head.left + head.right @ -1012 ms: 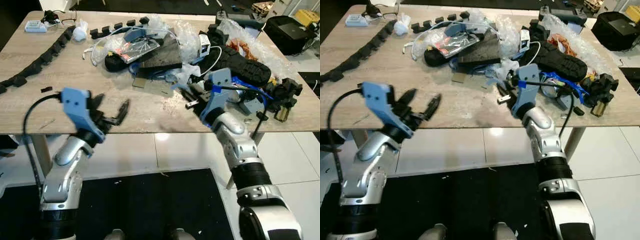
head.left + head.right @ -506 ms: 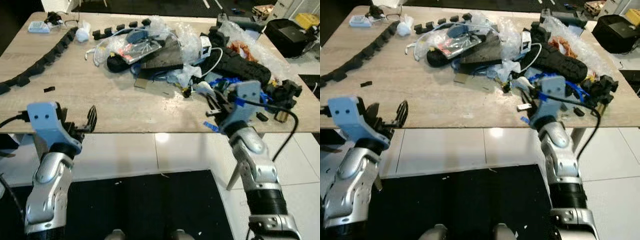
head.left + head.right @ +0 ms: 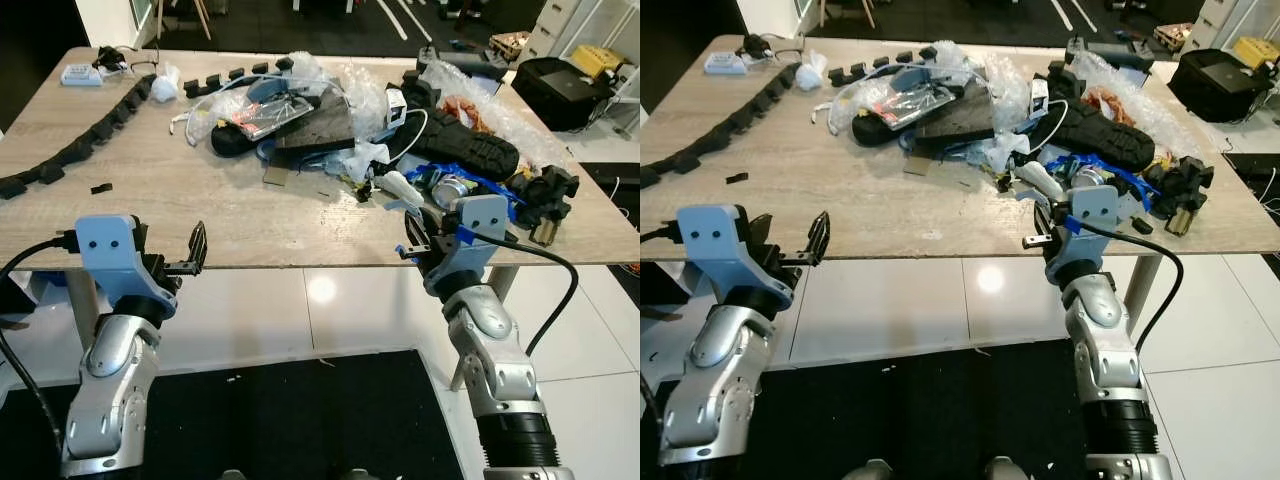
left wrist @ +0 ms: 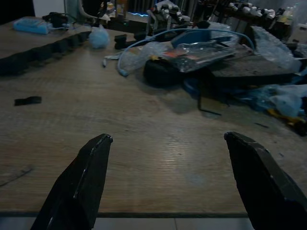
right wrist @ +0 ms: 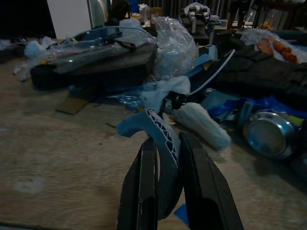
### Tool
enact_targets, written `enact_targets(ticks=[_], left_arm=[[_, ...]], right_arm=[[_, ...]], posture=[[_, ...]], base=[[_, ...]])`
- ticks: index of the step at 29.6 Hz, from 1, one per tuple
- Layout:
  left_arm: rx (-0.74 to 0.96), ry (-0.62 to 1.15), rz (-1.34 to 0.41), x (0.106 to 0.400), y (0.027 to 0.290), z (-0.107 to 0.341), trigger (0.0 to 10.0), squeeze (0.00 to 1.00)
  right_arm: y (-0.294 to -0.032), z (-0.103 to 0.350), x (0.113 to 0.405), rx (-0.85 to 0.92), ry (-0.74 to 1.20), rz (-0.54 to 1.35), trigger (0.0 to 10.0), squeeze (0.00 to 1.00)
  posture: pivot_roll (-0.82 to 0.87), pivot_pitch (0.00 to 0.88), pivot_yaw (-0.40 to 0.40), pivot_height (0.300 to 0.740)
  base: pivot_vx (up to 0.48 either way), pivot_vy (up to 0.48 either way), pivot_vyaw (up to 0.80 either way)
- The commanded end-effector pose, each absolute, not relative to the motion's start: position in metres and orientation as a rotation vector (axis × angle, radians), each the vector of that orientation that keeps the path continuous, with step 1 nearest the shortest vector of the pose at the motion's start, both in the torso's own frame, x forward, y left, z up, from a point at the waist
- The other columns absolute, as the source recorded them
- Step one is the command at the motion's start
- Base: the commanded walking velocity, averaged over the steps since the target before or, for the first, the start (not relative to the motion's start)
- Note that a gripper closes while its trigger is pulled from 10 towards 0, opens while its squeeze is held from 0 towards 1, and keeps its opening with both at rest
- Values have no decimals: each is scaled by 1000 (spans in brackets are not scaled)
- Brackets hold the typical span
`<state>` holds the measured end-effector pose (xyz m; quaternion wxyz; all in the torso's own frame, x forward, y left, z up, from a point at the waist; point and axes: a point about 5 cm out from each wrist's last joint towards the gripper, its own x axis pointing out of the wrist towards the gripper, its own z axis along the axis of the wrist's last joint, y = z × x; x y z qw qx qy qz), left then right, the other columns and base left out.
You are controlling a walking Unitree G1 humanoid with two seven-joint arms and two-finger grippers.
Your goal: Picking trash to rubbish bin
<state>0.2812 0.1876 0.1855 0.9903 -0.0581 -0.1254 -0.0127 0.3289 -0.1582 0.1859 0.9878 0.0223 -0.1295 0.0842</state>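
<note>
A heap of trash (image 3: 300, 110) covers the back half of the wooden table (image 3: 130, 190): plastic wrap, a black sole, blue scraps, a silver can (image 5: 268, 136). My right gripper (image 3: 410, 248) hangs at the table's front edge, just short of the heap. It is shut on a light-blue latticed plastic piece (image 5: 156, 132) that sticks up between its fingers. My left gripper (image 3: 193, 262) is open at the front edge on the left, with bare tabletop between its fingers (image 4: 93, 158).
A black cable chain (image 3: 80, 135) runs along the table's left side, with a small black bit (image 3: 98, 187) near it. A black shoe sole (image 3: 470, 150) and black parts (image 3: 545, 190) lie at the right. A black mat (image 3: 300, 410) covers the floor below.
My right gripper has drawn back from the heap to the table's front edge, carrying the blue piece. My left gripper has dropped back and left, still open. The camera has pulled back.
</note>
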Motion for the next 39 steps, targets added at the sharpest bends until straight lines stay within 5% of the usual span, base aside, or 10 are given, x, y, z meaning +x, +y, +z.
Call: enact_targets(ticks=[1,26,39], left_arm=[[-108,-221,-26,280,183,177,10000,0],[35,-204,-28,287,178,168,10000,0],[-1,-190,-20,287,173,163,10000,0]], right_arm=[[-157,181,328,54,-253,164,10000,0],[-159,150,323,76,-160,196,10000,0],[-164,147,320,63,-154,191,10000,0]], posture=[[32,113,-39,740],[35,108,-47,740],[22,115,-56,740]], base=[[0,0,0],[0,0,0],[0,0,-749]])
